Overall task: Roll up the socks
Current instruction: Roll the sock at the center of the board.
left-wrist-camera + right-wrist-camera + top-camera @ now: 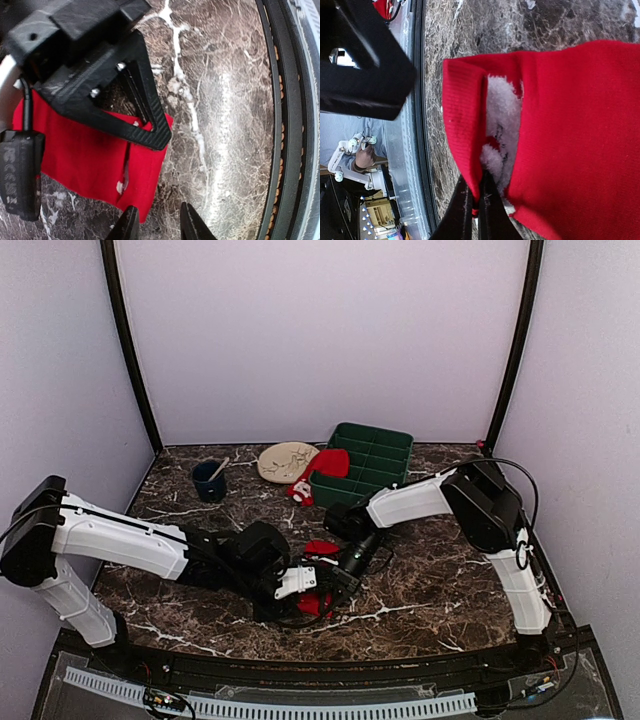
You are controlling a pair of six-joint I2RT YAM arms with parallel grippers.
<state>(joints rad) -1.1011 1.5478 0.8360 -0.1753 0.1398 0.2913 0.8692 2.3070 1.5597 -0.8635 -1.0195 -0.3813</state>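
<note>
From above, the marble table [440,585] carries a green tray [385,452], one sock [330,464] draped over its corner; both arms mostly hide the other sock [90,160] near the front. The right wrist view alone shows the right fingers [476,210] pinching its cuff; the left wrist view shows the left fingers [131,226] narrowly apart beside its corner, empty.

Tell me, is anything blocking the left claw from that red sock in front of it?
Nothing visible does. The left gripper, open, sits at the edge of the sock; the right gripper pinches its cuff.
</note>
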